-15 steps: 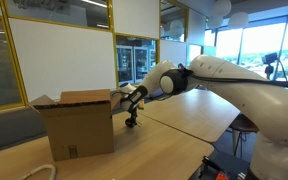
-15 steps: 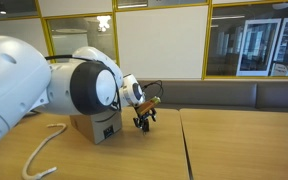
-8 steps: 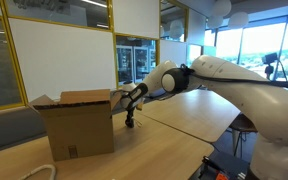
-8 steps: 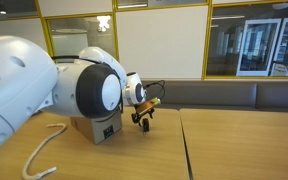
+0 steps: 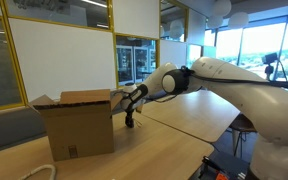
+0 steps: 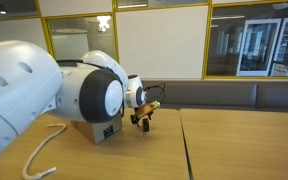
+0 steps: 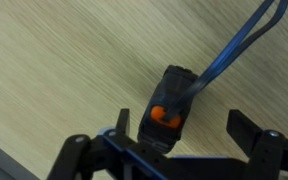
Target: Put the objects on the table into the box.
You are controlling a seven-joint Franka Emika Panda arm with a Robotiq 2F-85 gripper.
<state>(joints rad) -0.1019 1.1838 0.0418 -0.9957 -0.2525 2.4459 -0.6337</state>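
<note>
One brown cardboard box (image 5: pixel 79 130) by the pale wooden table's (image 5: pixel 184 118) far edge, contents hidden. One white cord (image 6: pixel 46 148) beside it. One small black-and-orange object (image 7: pixel 170 105) on the tabletop, between the wide-spread jaws of the gripper (image 7: pixel 182 124).

Beside the box (image 6: pixel 106 130), the hand (image 6: pixel 142 121) hangs low over the table (image 6: pixel 239 145), a white cord (image 6: pixel 44 150) lying nearer.

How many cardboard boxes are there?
1. The brown box sits on the table, right beside the gripper. The big robot arm blocks part of the table, so another could be hiding.
</note>
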